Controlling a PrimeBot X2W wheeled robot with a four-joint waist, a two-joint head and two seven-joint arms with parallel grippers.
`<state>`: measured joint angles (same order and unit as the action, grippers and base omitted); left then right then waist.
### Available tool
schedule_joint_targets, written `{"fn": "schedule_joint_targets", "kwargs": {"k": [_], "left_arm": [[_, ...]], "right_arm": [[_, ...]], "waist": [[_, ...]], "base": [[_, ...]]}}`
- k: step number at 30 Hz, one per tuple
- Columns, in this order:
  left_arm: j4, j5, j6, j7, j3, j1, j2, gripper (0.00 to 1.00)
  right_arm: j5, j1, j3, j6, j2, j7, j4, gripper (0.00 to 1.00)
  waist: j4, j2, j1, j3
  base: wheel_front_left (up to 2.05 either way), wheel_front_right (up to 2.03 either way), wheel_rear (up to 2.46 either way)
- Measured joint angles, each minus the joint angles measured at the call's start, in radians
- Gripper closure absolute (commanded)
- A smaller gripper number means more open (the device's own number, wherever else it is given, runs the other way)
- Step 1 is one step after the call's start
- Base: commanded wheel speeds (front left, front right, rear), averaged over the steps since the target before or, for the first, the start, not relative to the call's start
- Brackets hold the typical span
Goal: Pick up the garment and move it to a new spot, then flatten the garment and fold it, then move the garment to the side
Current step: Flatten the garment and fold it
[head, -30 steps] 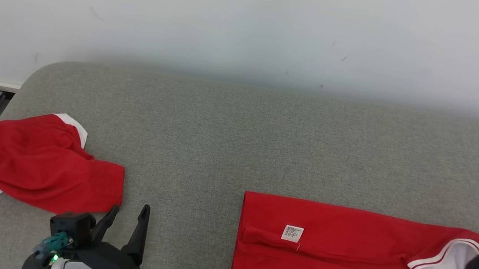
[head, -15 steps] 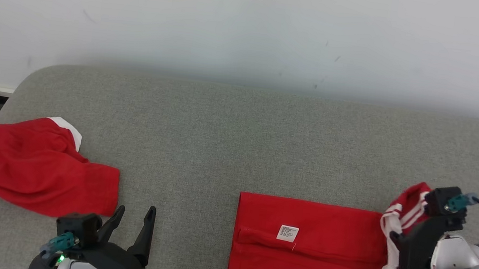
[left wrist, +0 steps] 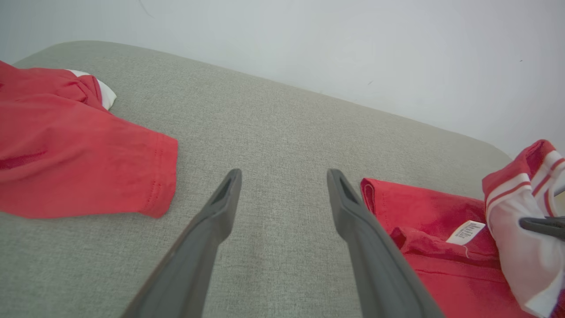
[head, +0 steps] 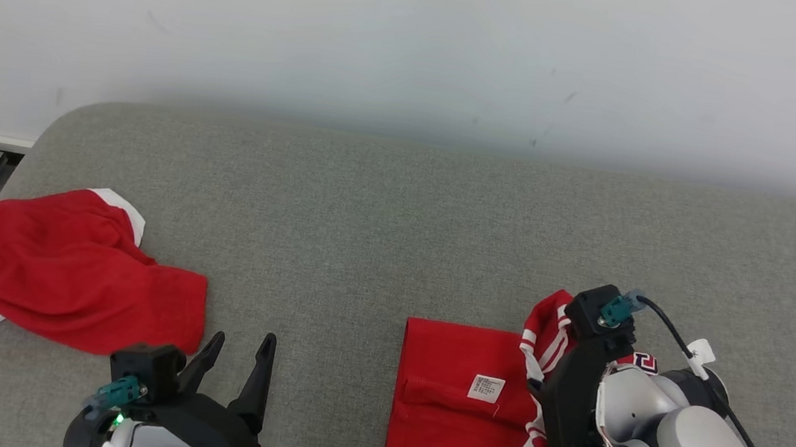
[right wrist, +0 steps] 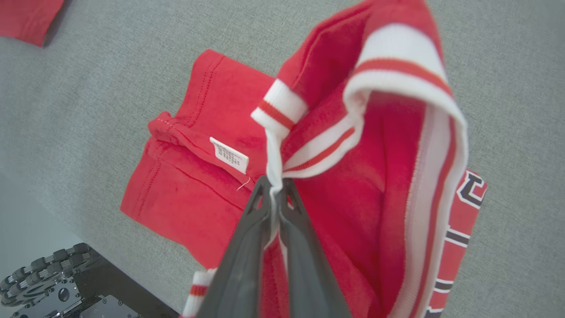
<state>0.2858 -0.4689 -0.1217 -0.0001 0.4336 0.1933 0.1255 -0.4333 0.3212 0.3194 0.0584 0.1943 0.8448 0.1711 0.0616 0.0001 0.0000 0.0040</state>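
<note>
The right gripper (right wrist: 273,185), its fingers pinching the garment's (head: 451,417) striped trim, has swept that end from 4 o'clock toward 5 o'clock over the body lying on the cushion (head: 367,235). The fold looks under way. The left gripper (head: 242,344) waits at 7 o'clock, fingers spread.

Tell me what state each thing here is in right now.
Striped garment: partly flat, its striped edge held up and folded over by the right end effector.
Right end effector: shut on the striped garment's white trim.
Left end effector: open, empty, over the grey surface.
Second red garment: crumpled, lying loose at the left.
</note>
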Motion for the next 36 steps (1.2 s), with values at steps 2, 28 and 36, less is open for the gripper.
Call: {"fn": "schedule_joint_targets", "kwargs": {"k": [2, 28, 36], "left_arm": [[0.002, 0.000, 0.000, 0.000, -0.001, 0.002, 0.001, 0.00], [0.040, -0.005, 0.017, -0.005, 0.013, 0.025, -0.009, 0.00], [0.052, -0.005, 0.018, -0.005, 0.025, 0.024, -0.015, 0.00]], "right_arm": [[0.016, 0.013, 0.019, -0.001, -0.010, 0.010, 0.018, 1.00], [0.020, 0.103, 0.058, -0.034, -0.101, 0.025, 0.195, 1.00], [0.008, 0.120, 0.066, -0.050, -0.116, 0.002, 0.249, 1.00]], "waist": [[0.007, 0.0000, 0.0001, 0.002], [0.089, 0.0000, 0.0000, 0.006], [0.116, 0.0000, 0.0000, 0.000]], "base": [[0.00, 0.00, 0.00], [0.00, 0.00, 0.00], [0.00, 0.00, 0.00]]}}
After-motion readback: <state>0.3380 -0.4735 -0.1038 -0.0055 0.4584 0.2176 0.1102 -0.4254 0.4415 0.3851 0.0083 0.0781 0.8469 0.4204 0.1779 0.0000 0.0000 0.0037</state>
